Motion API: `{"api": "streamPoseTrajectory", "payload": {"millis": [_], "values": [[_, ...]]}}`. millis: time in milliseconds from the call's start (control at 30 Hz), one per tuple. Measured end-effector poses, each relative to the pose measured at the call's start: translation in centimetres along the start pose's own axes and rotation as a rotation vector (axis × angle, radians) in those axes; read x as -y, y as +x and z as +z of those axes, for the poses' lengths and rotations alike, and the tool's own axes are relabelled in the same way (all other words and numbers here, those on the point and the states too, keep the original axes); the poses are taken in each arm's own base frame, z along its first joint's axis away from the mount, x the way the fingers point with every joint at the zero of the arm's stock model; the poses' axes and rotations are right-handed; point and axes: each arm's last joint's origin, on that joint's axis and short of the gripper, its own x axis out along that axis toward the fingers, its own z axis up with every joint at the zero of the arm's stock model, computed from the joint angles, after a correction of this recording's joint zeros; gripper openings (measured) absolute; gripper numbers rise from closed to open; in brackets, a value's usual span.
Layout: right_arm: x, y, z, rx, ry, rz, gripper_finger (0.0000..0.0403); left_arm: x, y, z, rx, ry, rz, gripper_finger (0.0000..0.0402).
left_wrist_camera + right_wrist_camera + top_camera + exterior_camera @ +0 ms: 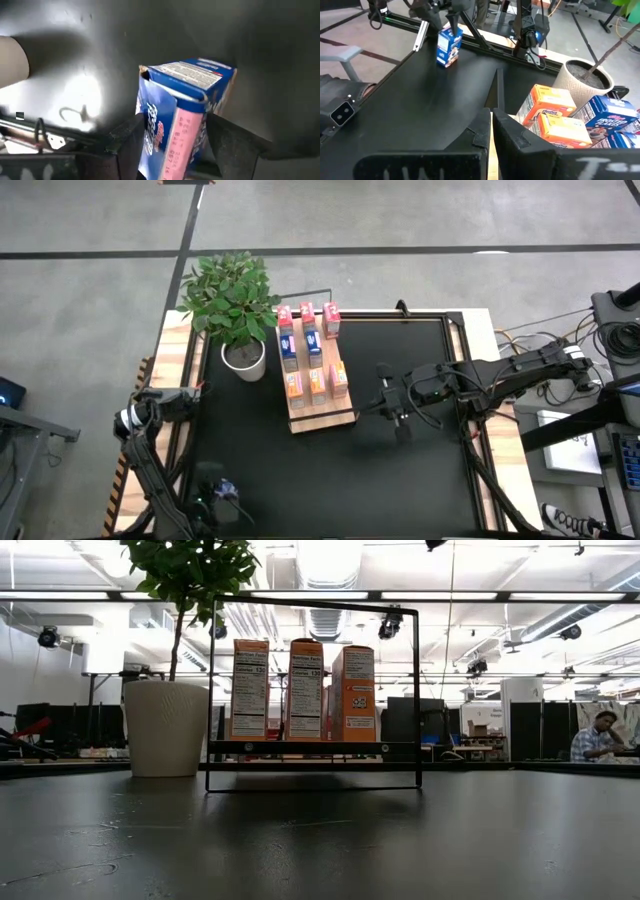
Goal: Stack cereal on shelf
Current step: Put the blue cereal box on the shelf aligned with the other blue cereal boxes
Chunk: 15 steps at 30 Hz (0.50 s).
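While my left gripper (pixel 172 145) grips the blue cereal box (pixel 180 107) near the table's (pixel 400 470) front-left corner, the shelf (pixel 315 415) waits well apart, toward the back edge (eight boxes sit there already). My right gripper (pixel 491 131) is clenched shut, empty, just beside the shelf.
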Motion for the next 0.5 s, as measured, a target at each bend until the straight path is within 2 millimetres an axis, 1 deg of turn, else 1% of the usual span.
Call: {"api": "streamPoseTrajectory", "payload": {"millis": [133,300,500], "values": [[0.0,0.0,0.0,0.0,0.014,0.001,0.0011,0.0,-0.4,0.3,0.075,-0.047,0.018,0.0189],[-0.3,0.0,0.0,0.002,0.006,0.011,0.0011,-0.2,-0.5,0.8,0.186,-0.043,0.07,0.0179],[-0.3,0.0,0.0,0.001,0.011,0.011,0.0011,-0.7,-0.4,1.7,0.256,-0.054,0.117,0.0173]]}}
